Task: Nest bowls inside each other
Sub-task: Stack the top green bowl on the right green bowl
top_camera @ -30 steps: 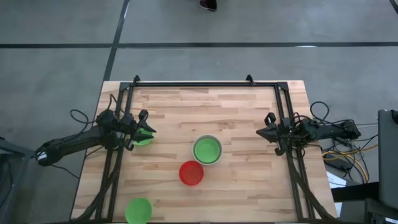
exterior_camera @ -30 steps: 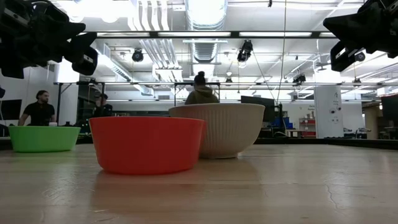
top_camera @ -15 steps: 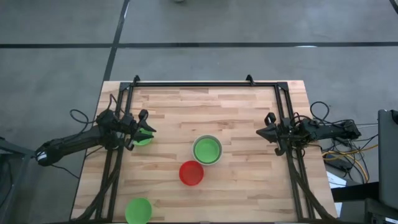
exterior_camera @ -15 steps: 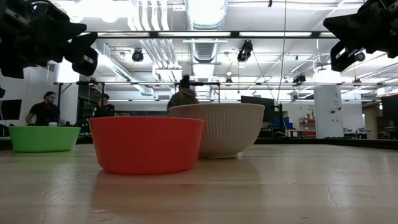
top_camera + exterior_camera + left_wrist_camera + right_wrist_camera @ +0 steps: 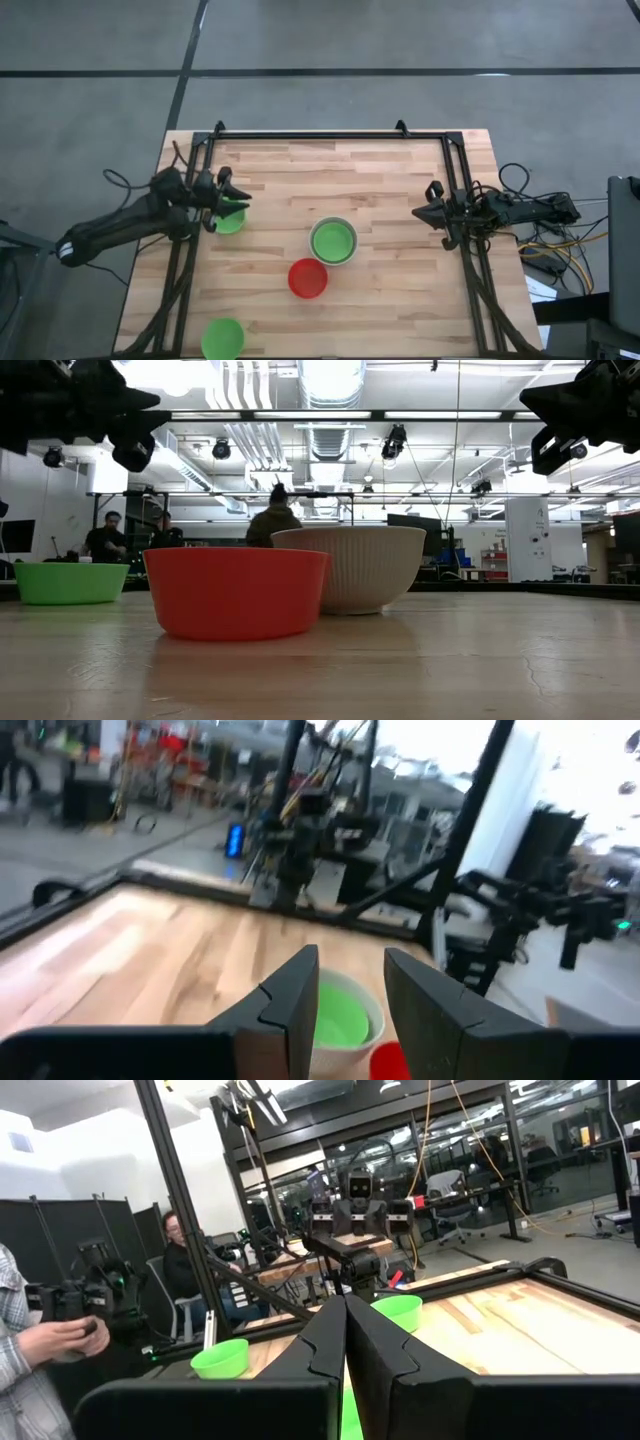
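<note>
from above i see my left gripper over the table's left side, fingers apart and empty, above a green bowl. the white bowl, already holding a green one, sits mid-table with the red bowl just beside it; another green bowl lies at the near left. my right gripper waits at the right edge, pressed together. at table level, the red bowl overlaps the white one. my left wrist view shows my fingers parted.
</note>
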